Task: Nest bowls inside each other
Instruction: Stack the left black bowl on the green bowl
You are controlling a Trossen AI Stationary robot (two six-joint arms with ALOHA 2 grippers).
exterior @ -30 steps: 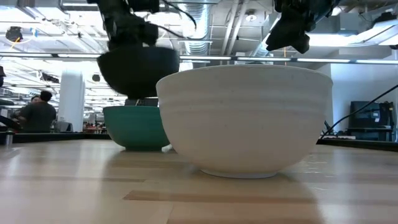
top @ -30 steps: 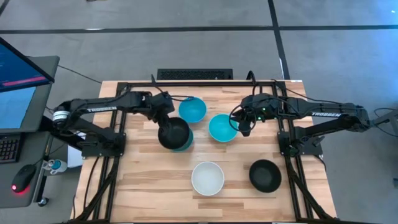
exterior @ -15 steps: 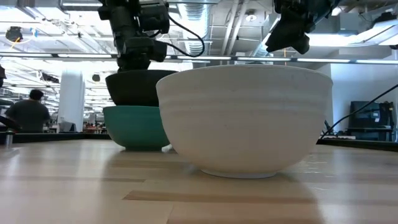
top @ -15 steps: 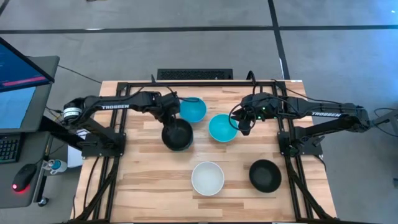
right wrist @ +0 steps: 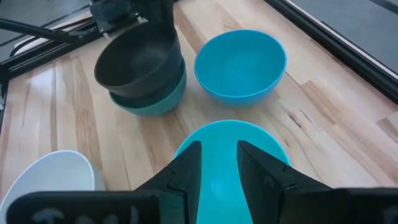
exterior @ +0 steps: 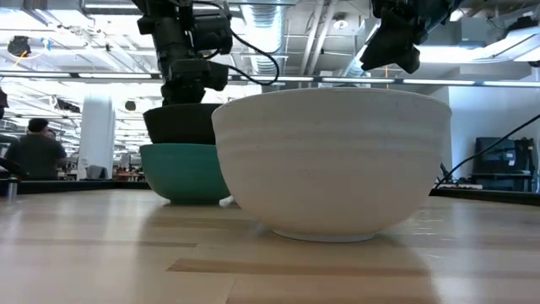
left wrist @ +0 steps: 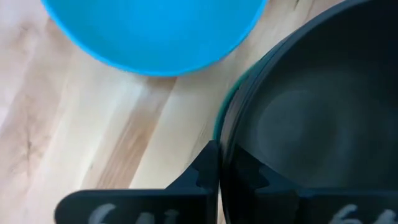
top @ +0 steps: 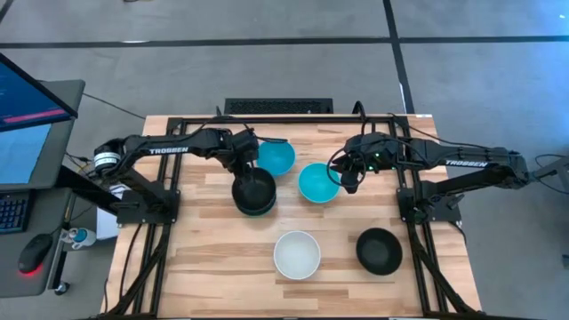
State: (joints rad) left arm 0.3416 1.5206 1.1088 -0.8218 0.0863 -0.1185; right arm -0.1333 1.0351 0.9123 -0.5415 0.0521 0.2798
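Note:
A black bowl (top: pixel 254 192) sits nested in the dark teal bowl (exterior: pixel 184 171), which stands on the table left of centre. My left gripper (top: pixel 242 165) is shut on the black bowl from above. The blue bowl (top: pixel 275 156) stands just beyond them. The cyan bowl (top: pixel 316 182) stands at mid-table. My right gripper (top: pixel 348 181) hovers narrowly open over its right rim and touches nothing. The white bowl (top: pixel 297 254) and a second black bowl (top: pixel 380 251) stand near the table's near edge. My left gripper pinches the black bowl's rim (left wrist: pixel 229 140) on its far-left side, one finger inside the bowl and one outside. The fingers come from above, pointing down. The bowl sits mouth up inside the dark teal bowl (right wrist: pixel 155 99).
Black arm frames stand on the table at its left (top: pixel 151 200) and right (top: pixel 427 200). In the low view the white bowl (exterior: pixel 333 160) fills the foreground and hides the cyan bowl. Bare wood lies at the near left (top: pixel 204 267). A person (exterior: pixel 34 152) shows in the room beyond.
My left gripper has come down, carrying the black bowl. The bowl hung lifted above the dark teal bowl a second ago and now sits nested inside it. The gripper has kept its hold on the rim. The right arm has kept still.

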